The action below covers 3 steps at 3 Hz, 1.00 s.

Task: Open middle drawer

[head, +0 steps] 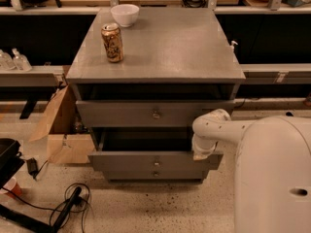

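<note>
The grey cabinet (pixel 160 47) has three drawers. The middle drawer (pixel 126 162) stands pulled out toward me, its dark inside showing behind the flat grey front with the small round knob (pixel 156 163). My white arm (pixel 214 127) reaches in from the right and bends down. My gripper (pixel 200 154) is at the right end of the middle drawer's front, at its top edge. The top drawer (pixel 121 114) also stands a little way out. Below the middle drawer, only a thin strip of the lowest drawer (pixel 136 174) shows.
A gold can (pixel 112 42) and a white bowl (pixel 125 14) stand on the cabinet top. An open cardboard box (pixel 60 130) sits left of the cabinet, with black cables (pixel 68 208) on the floor. My white body (pixel 272 174) fills the lower right.
</note>
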Motion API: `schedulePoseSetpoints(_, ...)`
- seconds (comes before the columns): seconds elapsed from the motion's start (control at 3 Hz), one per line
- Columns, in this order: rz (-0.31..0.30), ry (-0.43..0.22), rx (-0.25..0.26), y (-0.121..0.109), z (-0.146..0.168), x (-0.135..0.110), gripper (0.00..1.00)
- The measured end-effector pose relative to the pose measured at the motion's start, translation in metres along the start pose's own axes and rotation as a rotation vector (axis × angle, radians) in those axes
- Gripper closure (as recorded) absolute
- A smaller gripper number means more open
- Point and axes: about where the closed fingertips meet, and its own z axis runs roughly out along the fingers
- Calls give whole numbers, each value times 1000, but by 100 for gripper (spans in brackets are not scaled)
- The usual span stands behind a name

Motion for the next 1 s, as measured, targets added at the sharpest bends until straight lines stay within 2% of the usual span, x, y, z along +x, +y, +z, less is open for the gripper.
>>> schedulePoseSetpoints(0.33,0,0,0,0,0,0,100)
schedulePoseSetpoints(0.67,0,15,-28,17,-13,1,100)
schedulePoseSetpoints(1.0,0,15,-28,17,-13,1,100)
